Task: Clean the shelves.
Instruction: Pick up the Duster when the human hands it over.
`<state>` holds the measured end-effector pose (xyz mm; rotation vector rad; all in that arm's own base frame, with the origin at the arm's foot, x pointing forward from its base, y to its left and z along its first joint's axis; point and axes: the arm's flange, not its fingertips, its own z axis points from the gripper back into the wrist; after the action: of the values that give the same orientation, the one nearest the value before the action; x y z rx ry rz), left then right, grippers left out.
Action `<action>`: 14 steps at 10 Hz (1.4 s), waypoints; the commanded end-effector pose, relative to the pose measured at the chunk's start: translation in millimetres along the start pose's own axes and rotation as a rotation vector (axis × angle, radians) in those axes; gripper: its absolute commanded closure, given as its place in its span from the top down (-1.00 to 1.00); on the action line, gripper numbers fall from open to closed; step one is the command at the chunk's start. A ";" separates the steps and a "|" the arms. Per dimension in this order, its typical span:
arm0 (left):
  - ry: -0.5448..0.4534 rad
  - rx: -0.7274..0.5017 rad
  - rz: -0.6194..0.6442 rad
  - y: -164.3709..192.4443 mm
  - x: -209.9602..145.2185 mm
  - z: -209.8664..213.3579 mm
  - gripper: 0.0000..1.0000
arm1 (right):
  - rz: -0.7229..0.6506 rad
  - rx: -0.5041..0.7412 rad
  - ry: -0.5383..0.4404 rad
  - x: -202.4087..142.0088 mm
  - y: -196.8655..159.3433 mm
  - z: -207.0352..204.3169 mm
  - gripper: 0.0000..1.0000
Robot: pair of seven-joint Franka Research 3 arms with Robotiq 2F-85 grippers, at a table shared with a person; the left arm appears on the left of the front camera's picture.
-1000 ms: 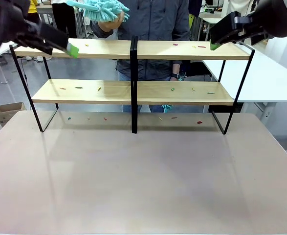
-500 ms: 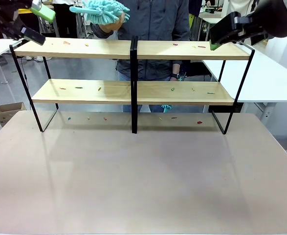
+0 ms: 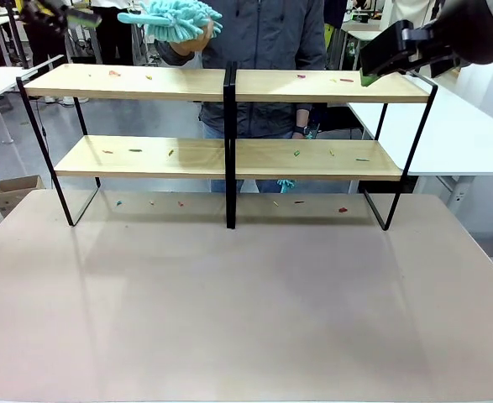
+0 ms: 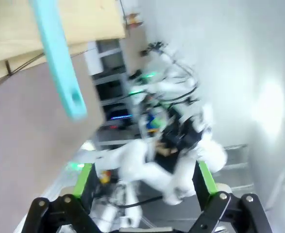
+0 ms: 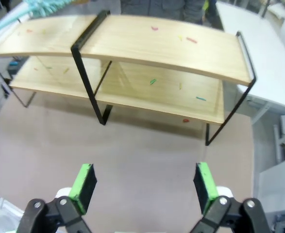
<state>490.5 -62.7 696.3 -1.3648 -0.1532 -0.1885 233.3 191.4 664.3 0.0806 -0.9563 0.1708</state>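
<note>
While the shelves (image 3: 179, 84) stand at the far side of the table (image 3: 246, 319), small coloured bits (image 3: 301, 76) lie on both boards. Behind them a person's hand (image 3: 193, 39) holds a fluffy blue duster (image 3: 175, 15) up high. The left gripper (image 4: 144, 179) and the right gripper (image 5: 144, 182) are wide open, holding nothing.

Left end effector (image 4: 144, 178), right end effector (image 5: 143, 183) spread (high).

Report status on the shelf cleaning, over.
Left gripper open, empty; right gripper open, empty. Shelves dotted with coloured scraps, both tiers. Person's hand holds teal duster above top-left board.
</note>
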 end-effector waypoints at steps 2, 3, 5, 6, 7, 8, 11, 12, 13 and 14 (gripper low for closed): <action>-0.035 0.048 0.322 22.5 86.0 -19.3 1.00 | 0.000 0.003 -0.002 0.5 0.6 0.2 1.00; -0.006 0.064 0.372 35.8 92.9 -23.9 1.00 | 0.000 0.003 -0.002 0.5 0.6 0.2 1.00; 0.016 0.062 0.405 49.7 96.9 -32.8 1.00 | 0.000 0.003 -0.002 0.5 0.6 0.2 1.00; 0.021 0.077 0.408 52.7 96.0 -36.4 1.00 | 0.000 0.003 -0.002 0.5 0.6 0.2 1.00; 0.018 0.088 0.408 55.0 95.5 -37.9 1.00 | 0.000 0.003 -0.002 0.5 0.6 0.2 1.00; 0.015 0.097 0.412 56.6 94.5 -39.5 1.00 | 0.000 0.003 -0.002 0.5 0.6 0.2 1.00; -0.034 0.108 0.386 59.5 92.3 -38.1 -0.16 | 0.000 0.003 -0.002 0.5 0.6 0.2 1.00; -0.053 0.126 0.385 59.8 91.7 -38.5 -0.43 | 0.000 0.003 -0.002 0.5 0.6 0.2 1.00; -0.067 0.128 0.379 59.6 91.2 -38.8 -1.00 | 0.000 0.003 -0.002 0.5 0.6 0.2 1.00; -0.073 0.129 0.374 58.6 90.9 -40.7 -1.00 | 0.000 0.003 -0.002 0.5 0.6 0.2 1.00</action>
<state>601.5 -90.4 654.9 -1.2640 0.0534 0.1821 233.3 191.4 664.2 0.0806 -0.9560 0.1709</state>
